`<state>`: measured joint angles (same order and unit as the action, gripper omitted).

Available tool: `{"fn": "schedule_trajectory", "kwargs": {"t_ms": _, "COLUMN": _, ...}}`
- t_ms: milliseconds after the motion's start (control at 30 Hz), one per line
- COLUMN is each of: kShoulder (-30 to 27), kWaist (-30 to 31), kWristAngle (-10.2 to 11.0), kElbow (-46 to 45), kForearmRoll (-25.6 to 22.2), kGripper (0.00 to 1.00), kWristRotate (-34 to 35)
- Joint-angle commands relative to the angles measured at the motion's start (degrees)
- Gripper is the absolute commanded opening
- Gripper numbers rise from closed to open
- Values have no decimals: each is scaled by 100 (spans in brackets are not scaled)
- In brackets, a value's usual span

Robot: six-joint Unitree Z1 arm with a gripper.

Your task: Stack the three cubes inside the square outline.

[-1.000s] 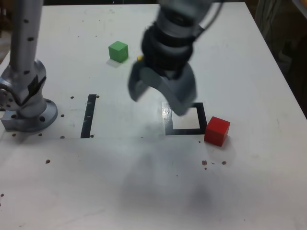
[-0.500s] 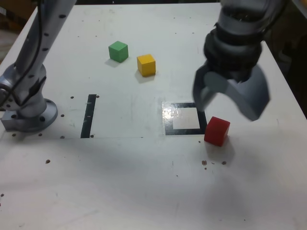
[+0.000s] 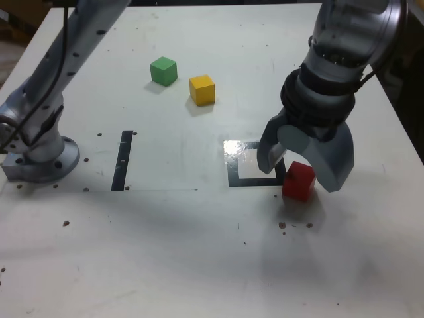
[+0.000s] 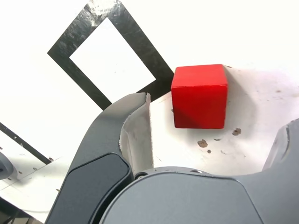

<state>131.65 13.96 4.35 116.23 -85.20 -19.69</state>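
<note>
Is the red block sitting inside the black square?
No, the red cube rests on the bare white table just outside the square outline, by one of its corners, and the square's white centre is empty.

Grey arm (image 3: 63, 73); black collar; grey gripper (image 3: 301, 173), perhaps plastic

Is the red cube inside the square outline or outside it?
Outside: the red cube sits on bare table just beyond a corner of the square outline, whose white centre is empty.
</note>
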Motion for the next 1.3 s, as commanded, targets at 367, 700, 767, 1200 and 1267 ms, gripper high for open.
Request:
{"fn": "schedule_trajectory", "kwargs": {"t_ms": 367, "kShoulder": 249, "kWaist": -65, "kWristAngle": -49, "kElbow": -235, "kForearmRoll": 386, "kGripper": 88, "kWristRotate": -1}}
{"fn": "schedule_trajectory", "kwargs": {"t_ms": 700, "kShoulder": 244, "kWaist": -121, "kWristAngle": -51, "kElbow": -398, "kForearmRoll": 546, "kGripper": 61, "kWristRotate": 0}}
{"fn": "schedule_trajectory", "kwargs": {"t_ms": 767, "kShoulder": 246, "kWaist": -122, "kWristAngle": -90, "kElbow": -402, "kForearmRoll": 577, "kGripper": 53, "kWristRotate": 5}}
{"fn": "schedule_trajectory", "kwargs": {"t_ms": 1200, "kShoulder": 301, "kWaist": -144, "kWristAngle": -116, "kElbow": -470, "kForearmRoll": 739, "kGripper": 35, "kWristRotate": 166}}
{"fn": "schedule_trajectory", "kwargs": {"t_ms": 1267, "kShoulder": 300, "kWaist": -149, "kWristAngle": -92, "kElbow": -486, "kForearmRoll": 736, "kGripper": 33, "kWristRotate": 191}}
